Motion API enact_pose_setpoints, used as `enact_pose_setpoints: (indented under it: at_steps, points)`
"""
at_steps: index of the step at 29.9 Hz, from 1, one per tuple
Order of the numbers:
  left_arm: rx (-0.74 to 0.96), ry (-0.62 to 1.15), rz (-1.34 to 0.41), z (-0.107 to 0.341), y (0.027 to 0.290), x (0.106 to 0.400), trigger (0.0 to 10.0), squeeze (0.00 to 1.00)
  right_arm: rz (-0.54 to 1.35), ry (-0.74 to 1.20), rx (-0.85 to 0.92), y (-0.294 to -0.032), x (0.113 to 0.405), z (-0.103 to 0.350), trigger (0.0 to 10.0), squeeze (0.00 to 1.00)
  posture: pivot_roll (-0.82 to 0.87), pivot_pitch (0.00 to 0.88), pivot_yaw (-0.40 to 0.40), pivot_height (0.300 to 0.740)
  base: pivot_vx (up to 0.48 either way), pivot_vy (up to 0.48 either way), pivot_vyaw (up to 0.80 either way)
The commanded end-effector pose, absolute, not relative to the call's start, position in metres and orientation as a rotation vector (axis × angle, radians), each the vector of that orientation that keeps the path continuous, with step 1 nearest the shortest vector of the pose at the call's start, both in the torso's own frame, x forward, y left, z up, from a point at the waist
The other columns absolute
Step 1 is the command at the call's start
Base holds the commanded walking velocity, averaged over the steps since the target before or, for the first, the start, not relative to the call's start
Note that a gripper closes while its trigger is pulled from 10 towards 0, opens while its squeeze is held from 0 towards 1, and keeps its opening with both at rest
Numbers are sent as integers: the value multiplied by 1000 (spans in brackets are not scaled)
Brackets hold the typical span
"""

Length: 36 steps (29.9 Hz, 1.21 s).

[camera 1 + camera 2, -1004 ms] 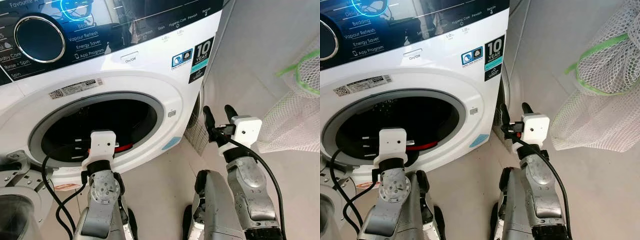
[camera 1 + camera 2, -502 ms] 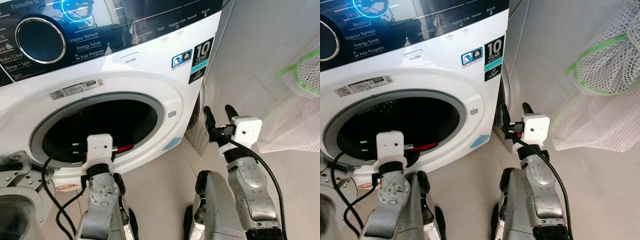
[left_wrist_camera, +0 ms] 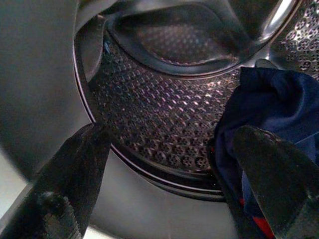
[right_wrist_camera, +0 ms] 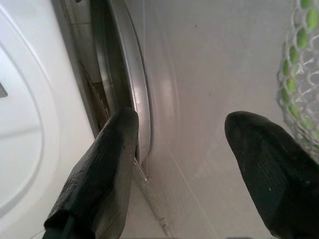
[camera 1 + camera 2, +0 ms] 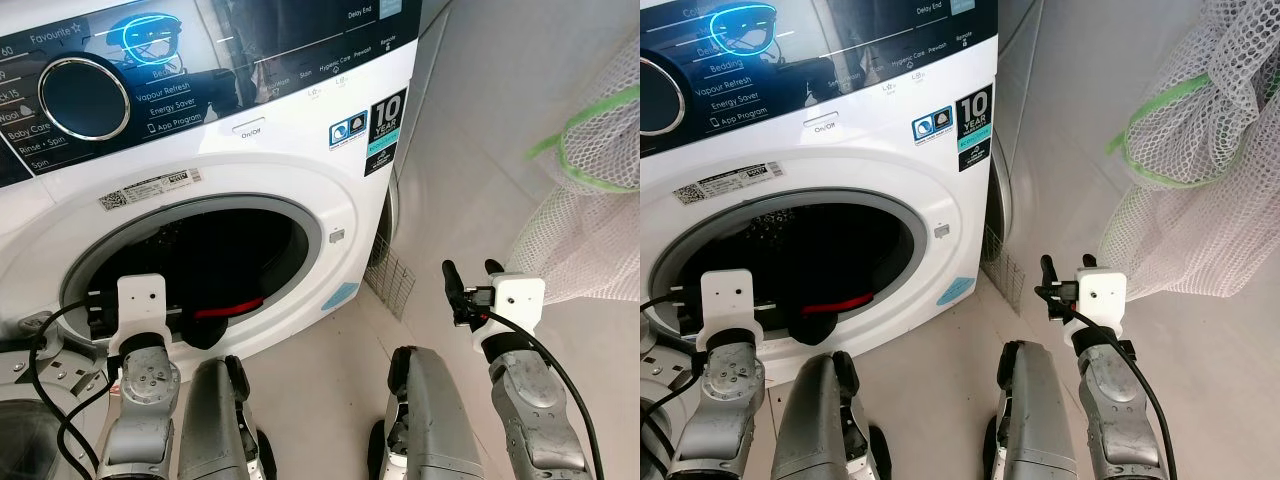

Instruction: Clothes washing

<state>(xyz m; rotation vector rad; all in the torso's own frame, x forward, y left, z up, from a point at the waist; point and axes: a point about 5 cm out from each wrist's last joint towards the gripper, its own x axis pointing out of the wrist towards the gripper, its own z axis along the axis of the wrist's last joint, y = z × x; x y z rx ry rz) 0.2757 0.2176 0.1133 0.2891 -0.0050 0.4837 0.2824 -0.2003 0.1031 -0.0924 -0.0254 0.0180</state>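
A white front-loading washing machine (image 5: pixel 340 180) stands with its round drum mouth (image 5: pixel 250 235) uncovered. A dark blue garment with red trim (image 5: pixel 222 312) lies at the bottom of the drum, and shows again as the garment (image 3: pixel 269 109) in the left wrist view. My left gripper (image 3: pixel 169 174) is open at the lower left of the drum mouth, facing the perforated drum with nothing between its fingers; the garment is just beside one finger (image 3: pixel 269 169). My right gripper (image 5: pixel 470 275) is open and empty, right of the washer, pointing at the gap beside it.
A white mesh laundry bag with a green rim (image 5: pixel 1180 150) hangs on the right wall. The washer's open door (image 5: pixel 20 400) sits low on the left. A grey vent grille (image 5: pixel 392 280) is behind the washer's right corner. Pale floor lies between my arms.
My left gripper has drawn back to the left and lower, uncovering the dark garment in the drum mouth. My right gripper has sunk lower, away from the washer's corner. The camera view shifted too.
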Motion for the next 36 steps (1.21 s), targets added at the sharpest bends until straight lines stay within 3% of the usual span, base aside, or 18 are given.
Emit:
enact_pose_setpoints:
  at_steps: [1, 36]
  points:
    - [296, 40, 488, 105, 221, 271, 10000, 0, 14, -16, -86, -201, 278, 99, 10000, 0, 99, 218, 19, 511, 0, 0, 0]
    - [296, 40, 488, 105, 221, 271, 10000, 0, 14, -16, -86, -201, 278, 99, 10000, 0, 99, 218, 19, 511, 0, 0, 0]
